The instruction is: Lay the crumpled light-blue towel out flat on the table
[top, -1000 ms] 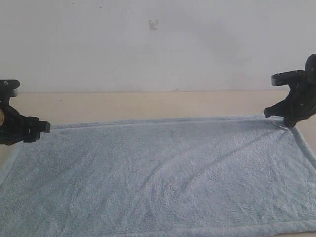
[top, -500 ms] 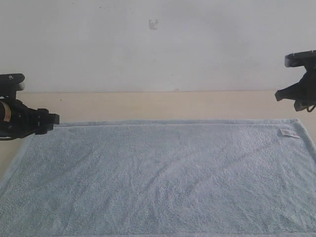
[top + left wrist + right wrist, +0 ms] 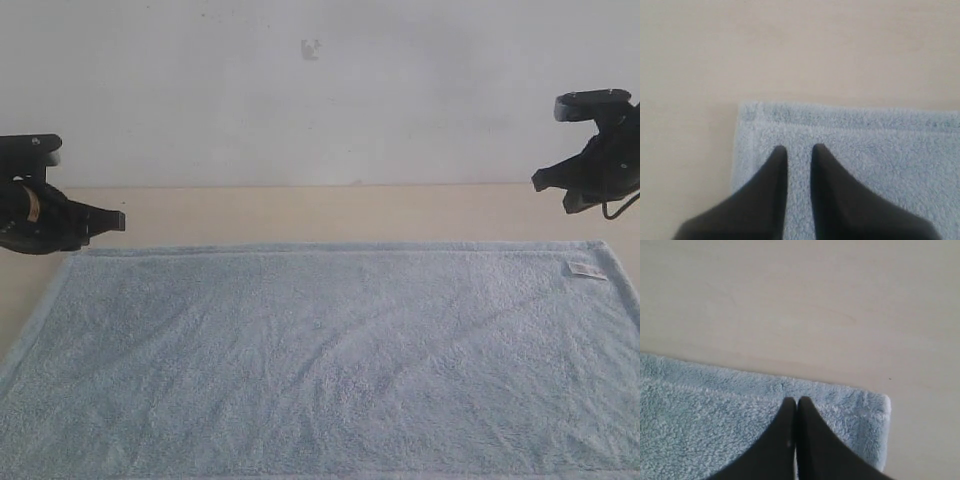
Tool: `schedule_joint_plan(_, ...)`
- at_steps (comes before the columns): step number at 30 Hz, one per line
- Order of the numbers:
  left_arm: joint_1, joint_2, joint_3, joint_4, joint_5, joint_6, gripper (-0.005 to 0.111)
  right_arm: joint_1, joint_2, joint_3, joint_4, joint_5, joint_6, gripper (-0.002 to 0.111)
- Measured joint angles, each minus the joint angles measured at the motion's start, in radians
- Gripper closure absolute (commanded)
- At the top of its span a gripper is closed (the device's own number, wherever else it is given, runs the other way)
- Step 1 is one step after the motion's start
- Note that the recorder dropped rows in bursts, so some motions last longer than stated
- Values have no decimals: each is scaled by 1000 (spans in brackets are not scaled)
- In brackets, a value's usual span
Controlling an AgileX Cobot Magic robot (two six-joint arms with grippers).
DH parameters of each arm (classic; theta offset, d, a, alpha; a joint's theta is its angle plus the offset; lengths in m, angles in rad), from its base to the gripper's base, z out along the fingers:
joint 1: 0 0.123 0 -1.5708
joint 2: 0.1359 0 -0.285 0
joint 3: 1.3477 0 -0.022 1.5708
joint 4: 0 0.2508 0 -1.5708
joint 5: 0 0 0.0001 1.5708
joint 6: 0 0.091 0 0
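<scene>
Both arms are matte black. The left gripper (image 3: 795,148) has two smooth fingers (image 3: 765,200) that taper from broad bases to narrow, rounded tips. The right gripper (image 3: 794,400) has the same wedge-shaped black fingers (image 3: 820,450). In the exterior view the left arm (image 3: 45,225) carries a small tan band (image 3: 31,205). The right arm (image 3: 600,170) has a flat block (image 3: 592,100) on top with a paler end, and a thin dark cable (image 3: 614,207) loops beneath it.

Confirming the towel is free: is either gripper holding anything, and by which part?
Nothing is held. The left gripper and right gripper hang above the towel's corners, no cloth between their jaws.
</scene>
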Motion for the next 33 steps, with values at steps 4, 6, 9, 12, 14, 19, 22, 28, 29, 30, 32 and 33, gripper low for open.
schedule_joint_plan(4, 0, 4, -25, 2, 11, 22, 103, 5, 0, 0, 12, 0, -2, 108)
schedule_joint_plan(6, 0, 19, -39, 4, 31, 26, 103, 5, 0, 0, 25, 5, -2, 108)
schedule_joint_plan(9, 0, 49, -50, 4, 54, 28, 103, 5, 0, 0, 29, 14, -4, 108)
schedule_joint_plan(12, 0, 76, -66, 4, 58, 28, 103, 5, 0, 0, 45, 16, -22, 108)
schedule_joint_plan(14, 0, 96, -79, 4, 58, 28, 103, 5, 0, 0, 63, 19, -34, 108)
schedule_joint_plan(19, 0, 152, -111, 4, 58, 28, 103, 5, 0, 0, 88, 20, -54, 108)
schedule_joint_plan(22, 0, 176, -128, 4, 58, 29, 103, 5, 0, 0, 92, 20, -59, 108)
schedule_joint_plan(28, 0, 202, -154, 4, 58, 51, 103, 5, 0, 0, 93, 20, -65, 108)
schedule_joint_plan(29, 0, 206, -160, 4, 58, 54, 103, 5, 0, 0, 93, 20, -65, 108)
schedule_joint_plan(30, 0, 212, -165, 4, 58, 54, 103, 5, 0, 0, 93, 20, -67, 108)
schedule_joint_plan(32, 0, 224, -179, 4, 64, 56, 103, 5, 0, 0, 93, 20, -67, 108)
schedule_joint_plan(33, 0, 229, -186, 4, 71, 56, 103, 5, 0, 0, 93, 20, -67, 108)
